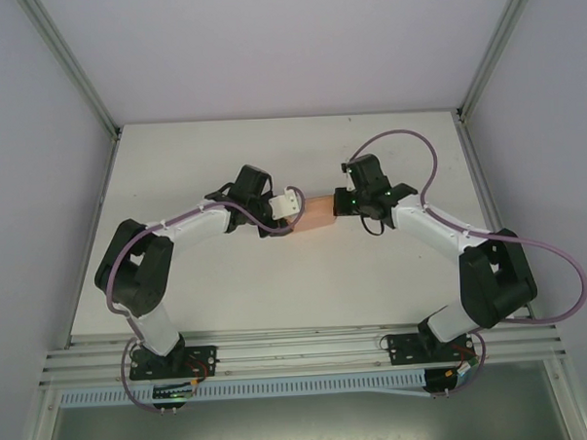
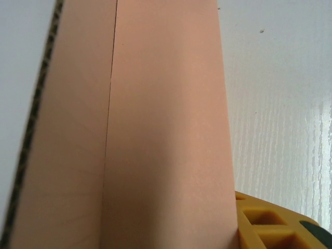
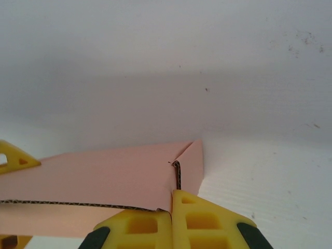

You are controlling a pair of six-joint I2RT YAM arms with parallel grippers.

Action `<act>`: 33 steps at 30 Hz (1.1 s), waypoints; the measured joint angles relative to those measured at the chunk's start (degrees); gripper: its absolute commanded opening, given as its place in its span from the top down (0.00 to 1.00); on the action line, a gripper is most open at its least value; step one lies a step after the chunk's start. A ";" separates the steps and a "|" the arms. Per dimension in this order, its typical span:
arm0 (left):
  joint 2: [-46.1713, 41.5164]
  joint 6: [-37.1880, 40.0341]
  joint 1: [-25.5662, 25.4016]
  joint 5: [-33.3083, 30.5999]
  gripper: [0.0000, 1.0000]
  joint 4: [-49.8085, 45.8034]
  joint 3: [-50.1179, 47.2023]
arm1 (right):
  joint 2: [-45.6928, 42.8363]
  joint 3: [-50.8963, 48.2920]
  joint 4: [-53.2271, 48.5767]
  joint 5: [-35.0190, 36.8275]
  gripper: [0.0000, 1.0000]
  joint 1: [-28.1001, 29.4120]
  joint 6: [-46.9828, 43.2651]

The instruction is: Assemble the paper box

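The salmon-pink paper box (image 1: 318, 214) sits partly folded at the middle of the table, between my two grippers. My left gripper (image 1: 291, 206) meets its left end. In the left wrist view the box's panels (image 2: 155, 140) rise right in front of the camera, and one yellow finger (image 2: 270, 223) lies against their right side; the other finger is hidden. My right gripper (image 3: 173, 199) is shut on a corrugated wall edge at the box's (image 3: 114, 174) right end, beside a folded corner flap (image 3: 191, 166). Seen from above, this gripper (image 1: 343, 204) touches the box's right end.
The white table (image 1: 277, 279) runs bare around the box. Grey walls and metal frame posts (image 1: 72, 64) enclose it. Purple cables (image 1: 407, 137) loop off both arms. An aluminium rail (image 1: 299, 351) at the near edge carries the arm bases.
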 measured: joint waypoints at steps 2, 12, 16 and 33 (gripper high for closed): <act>0.04 0.17 -0.17 0.11 0.75 -0.02 0.00 | 0.00 0.33 -1.22 -0.76 1.00 -0.39 -1.44; 1.62 -0.79 0.61 1.03 0.73 -1.70 1.92 | 1.42 -2.29 5.22 -2.01 1.00 -0.61 -1.01; 1.62 -1.42 0.81 0.96 0.69 -1.55 1.92 | 1.90 -2.27 6.32 0.11 1.00 0.28 -0.02; -1.55 -9.11 1.60 -1.73 0.02 -7.89 2.32 | 6.58 5.49 0.17 9.49 1.00 3.80 4.90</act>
